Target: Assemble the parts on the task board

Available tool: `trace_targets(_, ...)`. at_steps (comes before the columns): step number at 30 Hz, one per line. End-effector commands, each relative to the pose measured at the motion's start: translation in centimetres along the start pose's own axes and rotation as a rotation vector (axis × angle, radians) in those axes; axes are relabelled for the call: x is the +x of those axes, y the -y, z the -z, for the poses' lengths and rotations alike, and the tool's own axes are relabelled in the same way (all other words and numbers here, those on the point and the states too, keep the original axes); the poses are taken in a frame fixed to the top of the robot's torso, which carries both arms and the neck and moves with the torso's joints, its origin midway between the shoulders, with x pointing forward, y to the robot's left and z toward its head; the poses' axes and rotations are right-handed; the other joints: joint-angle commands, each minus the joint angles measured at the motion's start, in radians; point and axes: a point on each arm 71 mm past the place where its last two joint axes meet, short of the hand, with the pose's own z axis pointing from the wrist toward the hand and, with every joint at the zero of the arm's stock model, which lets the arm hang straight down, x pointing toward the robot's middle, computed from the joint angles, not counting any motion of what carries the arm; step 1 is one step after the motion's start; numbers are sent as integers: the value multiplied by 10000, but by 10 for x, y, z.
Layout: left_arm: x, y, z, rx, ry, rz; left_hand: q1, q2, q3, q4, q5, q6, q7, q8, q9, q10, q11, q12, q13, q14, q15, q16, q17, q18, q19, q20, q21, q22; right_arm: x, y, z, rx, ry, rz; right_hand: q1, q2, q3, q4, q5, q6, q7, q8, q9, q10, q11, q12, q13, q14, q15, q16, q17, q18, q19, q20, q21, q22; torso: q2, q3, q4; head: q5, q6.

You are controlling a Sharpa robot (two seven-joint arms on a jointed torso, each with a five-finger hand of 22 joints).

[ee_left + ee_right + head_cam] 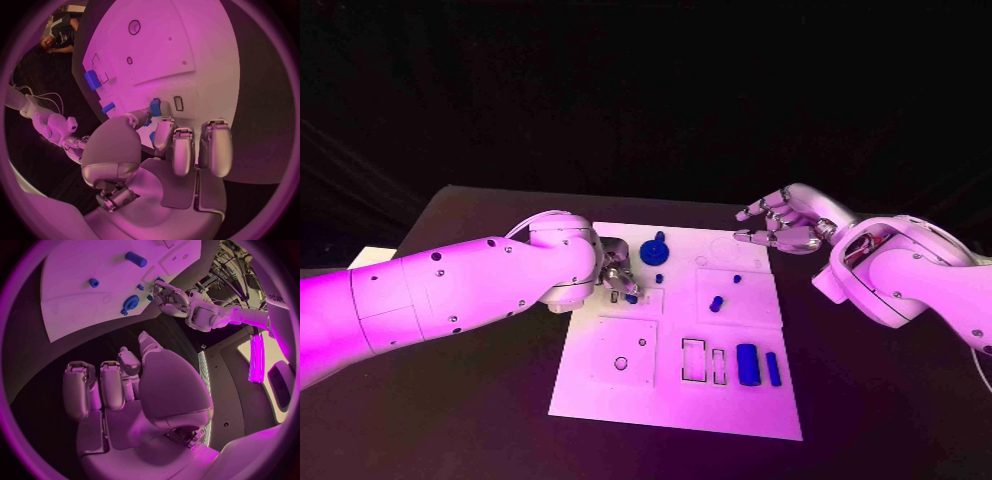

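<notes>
While the right hand hovers with fingers spread, the left hand pinches a small blue part, orientation unclear.

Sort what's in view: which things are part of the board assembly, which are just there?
Job:
- task board
- small blue part pinched by the left hand
- round blue part
- small blue peg
- two blue blocks
- right hand, hovering and holding nothing

Just there:
- black table
</notes>
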Motion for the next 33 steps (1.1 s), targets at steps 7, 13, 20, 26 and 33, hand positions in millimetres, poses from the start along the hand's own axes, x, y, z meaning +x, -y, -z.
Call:
trace_targets(7, 11, -11, -5, -1425, -692, -283, -619, -26, -492, 274, 28, 241, -6, -23, 40, 68, -27, 41, -2, 1069, -96, 31, 2630, -134, 630, -89, 92, 1458, 1, -1, 0, -47, -100, 114, 2, 48, -90, 35, 41, 103, -6, 36, 15, 33, -37, -53, -37, 473, -36, -71, -29, 57, -90, -30, -80, -24, -7, 0, 12, -3, -21)
trace_targets(13, 10, -12, -6, -1464, -655, -235, -941, 21, -887, 489, 24, 319, -23, -9, 95, 63, -38, 24, -20, 1069, -106, 31, 2630, -141, 641, -97, 109, 1495, 2, -1, 1, -47, -144, 113, 2, 48, -93, 36, 42, 103, -6, 36, 15, 31, -37, -57, -41, 471, -36, -77, -36, 59, -96, -31, -84, -33, -5, 0, 6, 7, -17)
trace_targets(20, 10, -13, -7, -1500, -664, -231, -1184, 45, -1410, 671, 17, 399, -49, 47, 184, 74, -59, 19, -26, 1069, -126, 31, 2630, -157, 668, -113, 152, 1571, 2, -1, 1, -45, -159, 112, 0, 48, -96, 38, 43, 103, -6, 36, 15, 29, -37, -59, -42, 469, -36, -84, -44, 61, -102, -31, -88, -43, -7, -4, 7, 2, -11)
trace_targets(26, 10, -14, -8, -1541, -671, -229, -1331, 57, -1915, 830, 11, 432, -65, 75, 249, 77, -70, 10, -36, 1069, -134, 31, 2630, -171, 689, -122, 188, 1635, 1, -1, 1, -41, -154, 112, -6, 48, -104, 43, 43, 104, -6, 35, 16, 25, -37, -66, -48, 467, -37, -94, -57, 64, -111, -31, -95, -57, -5, -7, 9, 2, -5)
trace_targets(33, 9, -16, -8, -1575, -662, -210, -1478, 45, -2670, 1080, -4, 464, -102, 125, 336, 77, -100, -11, -56, 1069, -158, 31, 2630, -176, 698, -143, 201, 1665, 1, -1, 1, -49, -170, 117, -30, 42, -132, 61, 40, 105, -6, 32, 17, 19, -36, -78, -58, 464, -37, -107, -70, 67, -117, -32, -101, -69, -6, -9, 10, 9, -14)
